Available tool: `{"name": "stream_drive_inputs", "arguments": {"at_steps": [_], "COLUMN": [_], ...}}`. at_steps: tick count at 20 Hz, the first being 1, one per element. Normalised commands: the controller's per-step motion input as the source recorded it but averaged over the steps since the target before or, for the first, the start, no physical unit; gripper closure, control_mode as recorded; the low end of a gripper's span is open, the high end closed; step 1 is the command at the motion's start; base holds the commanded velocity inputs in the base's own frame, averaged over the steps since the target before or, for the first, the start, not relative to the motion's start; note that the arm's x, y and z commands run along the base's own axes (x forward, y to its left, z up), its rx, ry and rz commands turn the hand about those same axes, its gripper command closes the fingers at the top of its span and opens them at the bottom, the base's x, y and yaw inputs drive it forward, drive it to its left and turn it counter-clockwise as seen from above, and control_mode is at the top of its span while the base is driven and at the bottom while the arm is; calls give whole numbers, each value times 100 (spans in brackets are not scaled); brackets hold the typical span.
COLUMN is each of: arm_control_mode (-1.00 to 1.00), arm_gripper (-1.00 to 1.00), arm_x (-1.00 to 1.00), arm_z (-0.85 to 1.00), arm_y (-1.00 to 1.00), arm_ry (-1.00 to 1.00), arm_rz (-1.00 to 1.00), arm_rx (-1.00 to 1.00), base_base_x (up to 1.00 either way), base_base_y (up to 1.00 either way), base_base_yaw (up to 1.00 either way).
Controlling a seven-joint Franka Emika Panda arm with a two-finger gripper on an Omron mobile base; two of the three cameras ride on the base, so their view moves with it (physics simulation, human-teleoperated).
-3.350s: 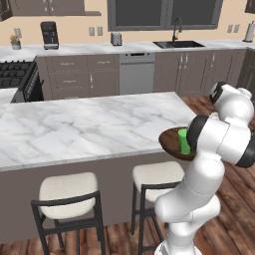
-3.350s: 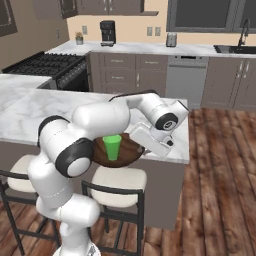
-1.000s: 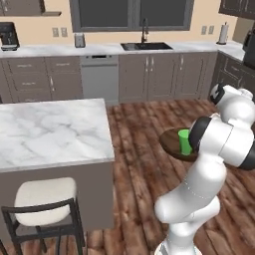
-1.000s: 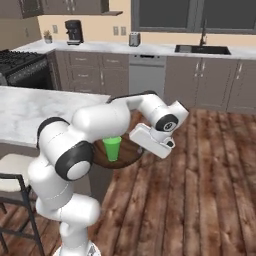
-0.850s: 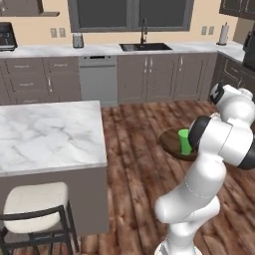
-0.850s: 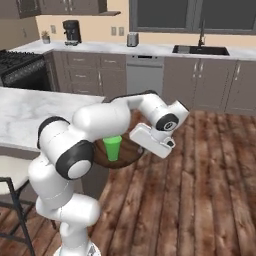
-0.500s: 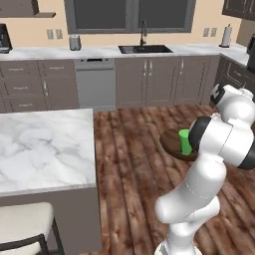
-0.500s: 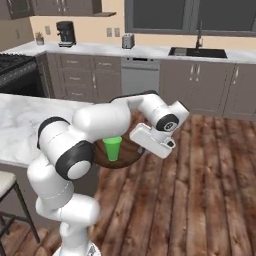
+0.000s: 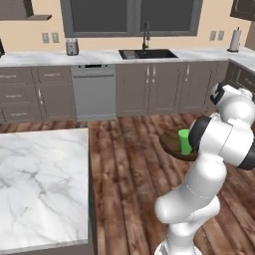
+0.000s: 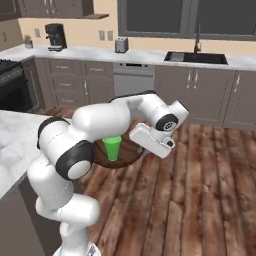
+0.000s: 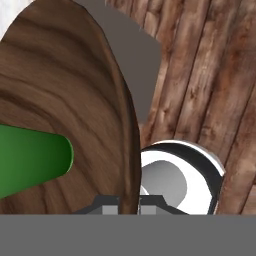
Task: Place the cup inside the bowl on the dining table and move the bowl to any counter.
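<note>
Brown wood fills the left of your hand view: the bowl [image 11: 65, 100], its rim pinched between the gripper [image 11: 128, 202] at bottom centre, jaws closed on that rim. The green cup [image 11: 32, 160] stands inside the bowl. In your right base view, the bowl [image 10: 127, 150] hangs mid-frame over the plank floor [image 10: 200, 190], cup [image 10: 112, 148] upright in it. The table [image 9: 40, 184] sits lower left in your left base view; the counter [image 9: 149, 56] with sink [image 9: 148, 54] runs across the top.
</note>
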Motion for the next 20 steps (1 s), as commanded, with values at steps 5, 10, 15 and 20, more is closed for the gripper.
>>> {"name": "stream_drive_inputs", "arguments": {"at_steps": [5, 10, 15, 20], "arm_control_mode": [100, 100, 100, 100], "arm_gripper": [100, 100, 100, 100], "arm_x": [0, 0, 0, 0], "arm_z": [0, 0, 0, 0], "arm_y": [0, 0, 0, 0], "arm_ry": [0, 0, 0, 0], "arm_rz": [0, 0, 0, 0], "arm_rx": [0, 0, 0, 0], "base_base_x": [78, 99, 89, 97], "base_base_y": [-41, -44, -66, -69], "base_base_yaw": [1, 3, 1, 0]}}
